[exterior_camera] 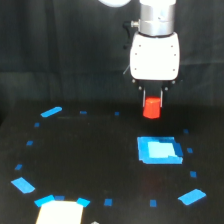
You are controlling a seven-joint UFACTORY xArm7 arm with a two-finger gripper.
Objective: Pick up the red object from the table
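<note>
Gripper (152, 100) fingers are closed on the red object (151, 108) — it is sitting directly beneath the wrist, between the jaws (whether clear of the table (90, 165) is hard to tell) — so lifting straight up looks natural

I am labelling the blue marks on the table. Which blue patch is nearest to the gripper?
The big bright blue square patch, just below the gripper and the red object; the other patches lie farther off.

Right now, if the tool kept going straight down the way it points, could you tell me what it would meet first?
The tool points down with the red object between its fingers, so that block would likely meet the black table first, probably just behind the blue patch; depth is unclear.
</note>
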